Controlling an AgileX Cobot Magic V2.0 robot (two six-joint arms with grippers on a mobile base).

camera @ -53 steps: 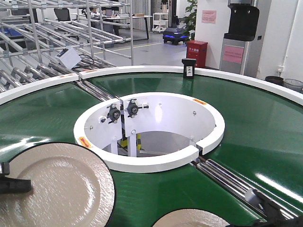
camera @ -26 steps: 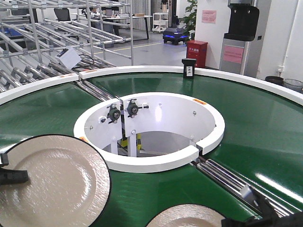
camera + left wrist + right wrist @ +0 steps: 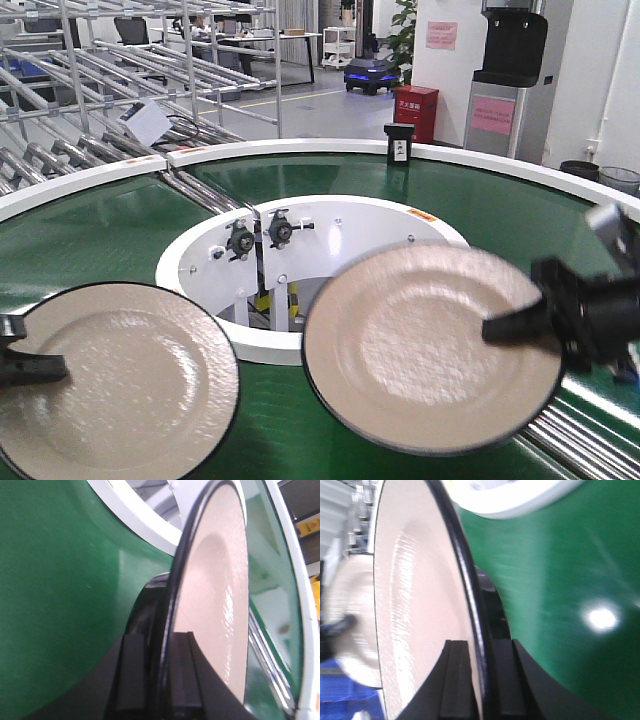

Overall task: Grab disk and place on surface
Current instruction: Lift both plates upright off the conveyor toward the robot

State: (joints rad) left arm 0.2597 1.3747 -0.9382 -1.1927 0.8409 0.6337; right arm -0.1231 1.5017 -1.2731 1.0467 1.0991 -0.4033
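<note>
My left pincer (image 3: 30, 368) pinches the rim of the left plate (image 3: 120, 390), raised over the green tabletop (image 3: 90, 230) left of the white ring (image 3: 190, 258); my right pincer (image 3: 515, 325) pinches the rim of the right plate (image 3: 430, 350), held high across the ring's right side; edge grips keep both tilted, I judge.

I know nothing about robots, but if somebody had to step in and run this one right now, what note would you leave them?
Left gripper: shut on the rim of the left plate, raised over the green tabletop.
Right gripper: shut on the rim of the right plate, which is raised over the tabletop and looks blurred.
Done: both plates are grabbed.
Left: set each plate down on the green tabletop.
</note>
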